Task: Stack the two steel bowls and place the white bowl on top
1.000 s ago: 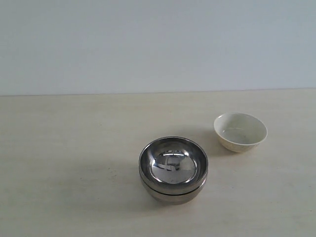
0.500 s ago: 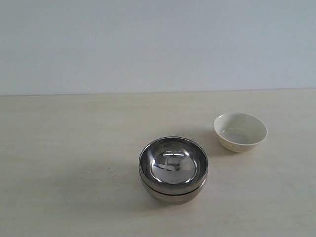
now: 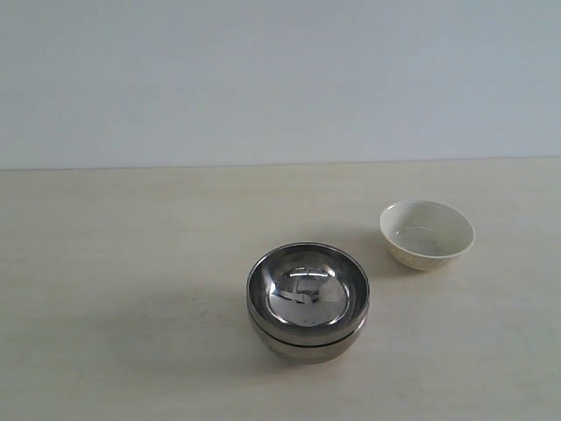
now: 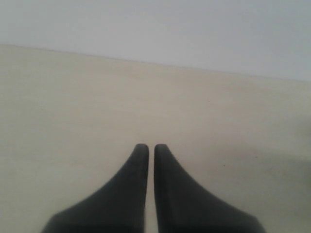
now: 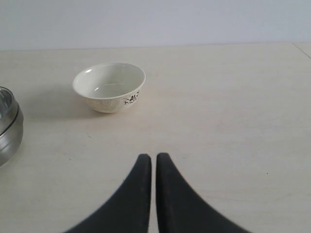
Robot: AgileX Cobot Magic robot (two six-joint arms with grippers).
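The two steel bowls [image 3: 308, 300] sit nested one inside the other near the middle of the table, and their edge shows in the right wrist view [image 5: 8, 124]. The white bowl [image 3: 427, 233] stands upright on the table to their right, apart from them; it is also in the right wrist view [image 5: 110, 86], with a dark flower mark on its side. My right gripper [image 5: 153, 156] is shut and empty, some way short of the white bowl. My left gripper [image 4: 151, 146] is shut over bare table, with no bowl in its view. Neither gripper shows in the exterior view.
The pale wooden table [image 3: 131, 263] runs back to a plain light wall [image 3: 280, 79]. A table edge or corner shows at the far side in the right wrist view [image 5: 301, 48].
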